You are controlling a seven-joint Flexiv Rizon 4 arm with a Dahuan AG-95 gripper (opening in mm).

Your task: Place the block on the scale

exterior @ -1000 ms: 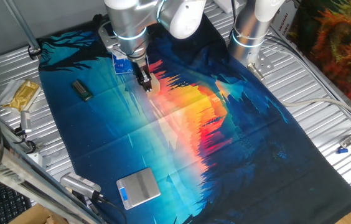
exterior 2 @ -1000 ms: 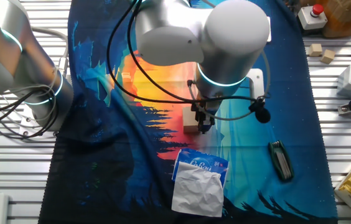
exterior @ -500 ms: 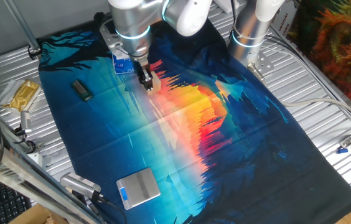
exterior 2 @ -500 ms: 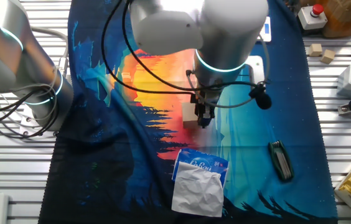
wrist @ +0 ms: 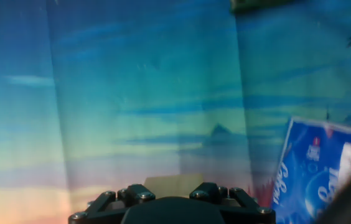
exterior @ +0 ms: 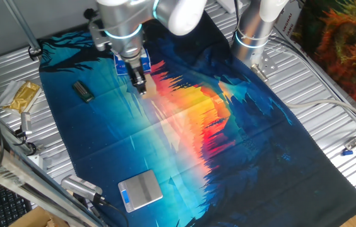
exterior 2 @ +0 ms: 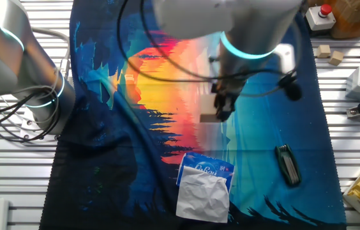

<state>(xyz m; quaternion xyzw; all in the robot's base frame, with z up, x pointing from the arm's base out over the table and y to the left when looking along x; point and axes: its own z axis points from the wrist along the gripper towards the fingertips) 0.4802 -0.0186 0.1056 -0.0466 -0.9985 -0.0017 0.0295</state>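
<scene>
The block, a small tan wooden cube, sits between the fingers of my gripper, which is shut on it and holds it well above the cloth. In the hand view the block shows as a tan face between the two finger bases of the gripper. In one fixed view the gripper hangs over the upper left of the cloth, next to the tissue packet, and the block shows beside its fingers. The scale, silver with a blue display strip, lies at the cloth's near left corner, far from the gripper.
A blue-and-white tissue packet lies close to the gripper. A small dark bar lies further out. A second arm's base stands at the cloth's far edge. A gold packet lies off the cloth.
The gripper has moved with the block in it, away from the orange part of the cloth toward the side with the small dark bar, and slightly up.
</scene>
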